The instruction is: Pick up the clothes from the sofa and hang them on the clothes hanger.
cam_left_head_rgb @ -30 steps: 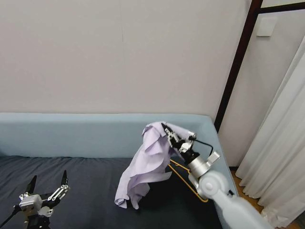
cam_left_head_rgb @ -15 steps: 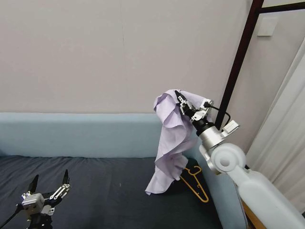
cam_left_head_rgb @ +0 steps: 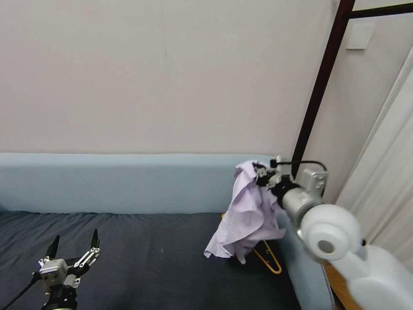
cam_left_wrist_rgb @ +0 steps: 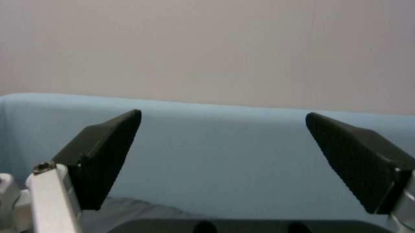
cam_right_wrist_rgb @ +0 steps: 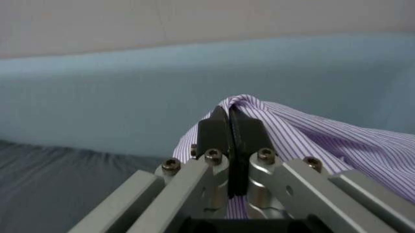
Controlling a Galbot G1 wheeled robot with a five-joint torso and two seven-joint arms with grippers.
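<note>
A lilac striped shirt (cam_left_head_rgb: pixel 248 210) hangs from my right gripper (cam_left_head_rgb: pixel 261 174), which is shut on its top fold near the sofa's right end. In the right wrist view the fingertips (cam_right_wrist_rgb: pixel 228 127) pinch the striped shirt (cam_right_wrist_rgb: pixel 324 141) tightly. The cloth's lower edge hangs just above the dark seat. An orange wire hanger (cam_left_head_rgb: pixel 270 257) lies on the seat below, partly hidden by the shirt. The dark post of the clothes rack (cam_left_head_rgb: pixel 317 90) rises just right of the gripper. My left gripper (cam_left_head_rgb: pixel 72 248) is open and idle low at the left over the seat; its pads (cam_left_wrist_rgb: pixel 104 150) stand wide apart.
The sofa has a light blue backrest (cam_left_head_rgb: pixel 116 181) and a dark seat cushion (cam_left_head_rgb: pixel 148 258). A white curtain (cam_left_head_rgb: pixel 381 187) hangs at the far right beside the rack. A plain wall stands behind the sofa.
My right gripper, after lifting the shirt high, has come down and moved right toward the rack post. The shirt went with it. The left gripper stayed put.
</note>
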